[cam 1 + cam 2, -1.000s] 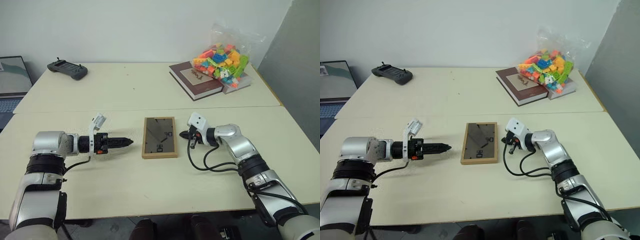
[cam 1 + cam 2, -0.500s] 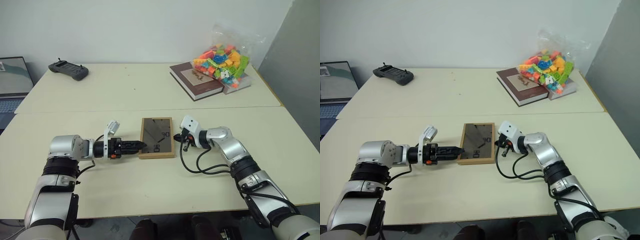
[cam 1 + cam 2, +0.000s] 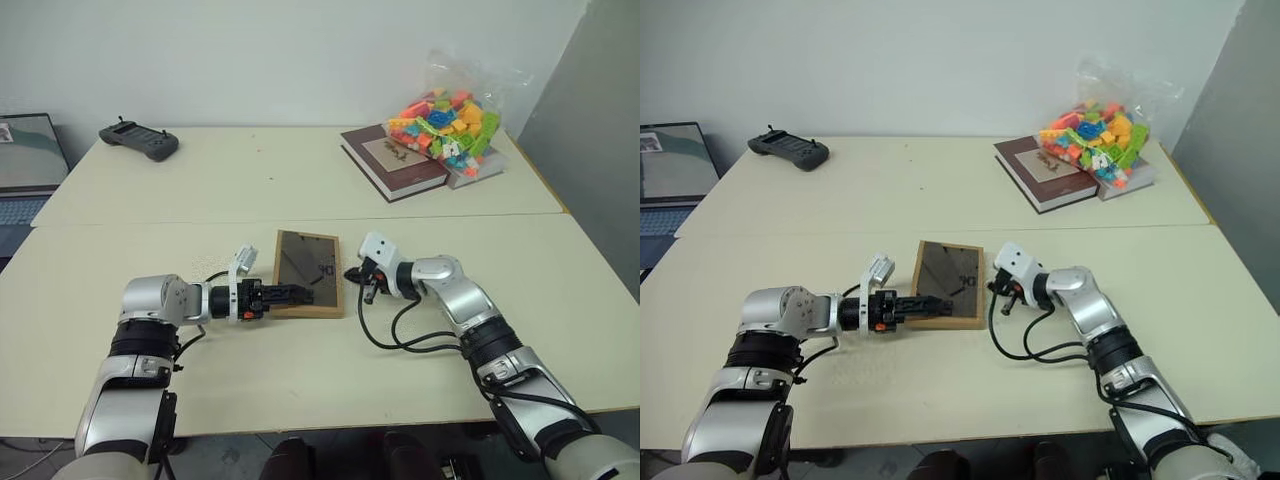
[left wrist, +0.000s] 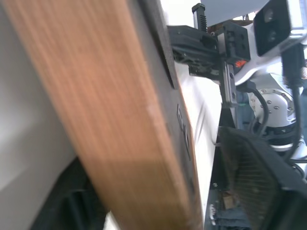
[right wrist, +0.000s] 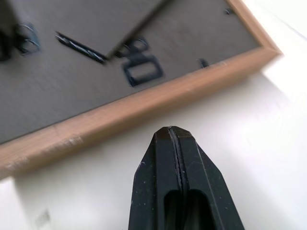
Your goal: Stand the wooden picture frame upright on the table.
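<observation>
Left gripper [image 3: 303, 294]: arm low and level, reaching sideways; black fingers astride the near left edge of the wooden picture frame [image 3: 308, 272], closing on it. Right gripper [image 5: 173, 135]: forearm bent inward, fingers pressed together, holding nothing, just beside the frame's right edge. Frame: rectangular, light wood rim, dark grey back with black fittings, left side tilted up off the pale cream table [image 3: 300, 370].
</observation>
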`<state>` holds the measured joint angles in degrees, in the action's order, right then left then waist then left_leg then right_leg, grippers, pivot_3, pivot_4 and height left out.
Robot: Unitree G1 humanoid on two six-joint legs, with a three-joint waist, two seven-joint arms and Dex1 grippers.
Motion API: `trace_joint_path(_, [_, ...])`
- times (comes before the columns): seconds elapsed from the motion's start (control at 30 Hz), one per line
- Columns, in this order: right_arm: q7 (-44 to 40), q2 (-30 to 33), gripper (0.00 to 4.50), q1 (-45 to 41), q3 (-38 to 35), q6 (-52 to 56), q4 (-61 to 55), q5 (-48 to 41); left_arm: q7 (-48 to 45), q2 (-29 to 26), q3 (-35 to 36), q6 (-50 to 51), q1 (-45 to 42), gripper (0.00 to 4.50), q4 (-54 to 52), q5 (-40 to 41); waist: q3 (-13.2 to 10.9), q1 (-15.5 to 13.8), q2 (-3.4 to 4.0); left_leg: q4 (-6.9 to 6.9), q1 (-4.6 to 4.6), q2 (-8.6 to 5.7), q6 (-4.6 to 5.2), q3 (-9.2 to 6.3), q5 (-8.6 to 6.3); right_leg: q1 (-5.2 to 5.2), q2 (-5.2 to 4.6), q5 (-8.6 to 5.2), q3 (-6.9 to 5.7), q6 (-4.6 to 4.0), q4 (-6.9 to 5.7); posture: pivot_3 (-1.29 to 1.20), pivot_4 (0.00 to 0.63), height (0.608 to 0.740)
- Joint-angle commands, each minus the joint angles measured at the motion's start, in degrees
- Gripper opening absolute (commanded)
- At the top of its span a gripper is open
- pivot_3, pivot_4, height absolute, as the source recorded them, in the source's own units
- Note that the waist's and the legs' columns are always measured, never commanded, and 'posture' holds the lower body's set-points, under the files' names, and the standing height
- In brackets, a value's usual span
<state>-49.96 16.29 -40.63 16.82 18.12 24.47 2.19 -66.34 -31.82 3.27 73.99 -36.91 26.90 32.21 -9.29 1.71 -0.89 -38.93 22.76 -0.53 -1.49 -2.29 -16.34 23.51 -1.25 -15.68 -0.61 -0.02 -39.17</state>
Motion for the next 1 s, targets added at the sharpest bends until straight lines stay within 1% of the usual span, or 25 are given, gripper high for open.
trace_joint_path(0.03, [0.29,1.08,0.0,0.4,-1.13,-0.36,-2.8,-0.43,1.53,0.25,2.24,0.78,0.62,2.38,-4.57,3.02,0.0,0.12,0.0,0.01,-0.01,0.01,0.0,0.0,0.0,0.0,0.02,0.0,0.01,0.0,0.0,0.0,0.15,0.74])
trace_joint_path(0.1, [0.74,1.78,0.0,0.1,-2.1,-0.17,-3.1,-0.85,3.35,1.16,3.88,0.75,0.58,1.94,-6.5,4.19,0.0,0.09,0.0,0.01,-0.01,0.03,0.0,-0.01,0.0,0.0,0.04,0.0,0.0,0.0,0.0,0.0,0.15,0.74])
trace_joint_path(0.13, [0.92,2.06,0.0,-0.07,-2.49,-0.09,-3.23,-1.03,4.22,1.52,4.61,0.79,0.53,1.82,-7.36,4.72,0.0,0.04,-0.01,0.01,0.0,0.03,0.0,-0.01,0.0,0.0,0.04,0.0,0.0,0.0,0.0,0.0,0.15,0.74])
trace_joint_path(0.2, [0.76,2.91,0.0,-0.61,-3.41,0.28,-3.8,-1.57,6.4,2.48,6.63,1.74,-0.12,1.41,-8.46,6.05,0.0,-0.08,-0.01,0.0,0.02,0.02,0.0,0.0,0.0,0.01,0.03,0.0,0.0,0.0,0.01,0.0,0.15,0.74])
trace_joint_path(0.23, [0.32,3.87,0.0,-1.42,-4.62,0.77,-4.38,-2.22,7.97,3.14,7.4,1.81,-0.56,1.28,-9.9,6.45,0.0,-0.07,-0.01,0.0,0.04,0.02,0.0,0.0,0.0,0.01,0.02,0.0,-0.01,0.0,0.02,0.0,0.15,0.74])
trace_joint_path(0.37, [0.05,6.64,0.0,-4.92,-9.28,3.17,-5.66,-5.17,11.7,4.9,9.78,0.92,-0.91,1.29,-16.14,8.57,-0.03,-0.04,-0.03,0.0,0.05,0.02,0.0,0.0,0.0,0.02,0.02,0.0,-0.01,0.0,0.03,0.0,0.15,0.74])
trace_joint_path(0.43, [-1.86,7.55,0.0,-8.01,-13.17,9.35,-7.88,-10.5,13.97,6.1,11.6,0.19,-1.52,1.29,-19.5,9.99,-0.04,-0.02,-0.03,0.0,0.06,0.03,0.0,0.0,0.0,0.04,0.02,0.0,0.0,0.0,0.02,0.0,0.15,0.74])
trace_joint_path(0.53, [-7.16,9.23,0.47,-11.77,-16.18,20.04,-12.49,-18.69,17.47,7.82,14.53,-0.54,-2.55,1.29,-22.66,11.71,-0.05,-0.04,-0.02,0.02,0.07,0.06,0.0,0.0,0.0,0.05,0.03,0.0,-0.01,-0.01,0.06,0.0,0.15,0.74])
trace_joint_path(0.6, [-9.04,9.26,0.93,-13.88,-17.36,25.54,-14.4,-23.27,19.21,8.58,15.64,-0.73,-2.92,1.29,-24.58,12.9,-0.05,0.0,-0.02,0.03,0.07,0.07,0.0,0.0,0.0,0.04,0.04,0.0,-0.01,0.0,0.08,0.0,0.15,0.74])
trace_joint_path(0.63, [-9.41,9.2,1.09,-14.57,-17.56,27.25,-15.17,-24.7,19.81,8.79,15.88,-0.74,-2.94,1.29,-25.36,13.4,-0.05,0.05,-0.02,0.03,0.06,0.08,0.0,0.0,0.0,0.04,0.05,0.0,0.0,0.0,0.09,0.0,0.15,0.74])
trace_joint_path(0.7, [-9.61,8.91,1.6,-15.77,-17.5,29.37,-16.07,-26.65,20.82,9.06,15.9,-0.92,-2.74,1.29,-26.85,14.21,-0.04,0.02,-0.02,0.04,0.05,0.08,0.01,0.0,-0.01,0.03,0.06,0.0,0.01,0.0,0.09,0.0,0.15,0.74])
trace_joint_path(0.87, [-6.87,4.81,2.87,-19.51,-16.14,27.79,-12.15,-26.65,23.73,10.15,15.82,-1.05,-2.02,1.29,-29.14,15.91,-0.05,-0.02,-0.02,0.04,0.07,0.07,0.02,0.04,-0.01,0.04,0.03,0.01,0.01,-0.01,0.08,0.0,0.15,0.74])
trace_joint_path(1.0, [-5.14,2.19,3.69,-21.01,-14.69,24.29,-8.43,-24.71,24.82,10.46,15.17,-1.73,-1.66,1.29,-29.97,16.38,-0.05,-0.01,-0.02,0.04,0.07,0.07,0.0,0.05,0.0,0.05,0.03,0.01,0.01,-0.01,0.09,0.0,0.15,0.74])
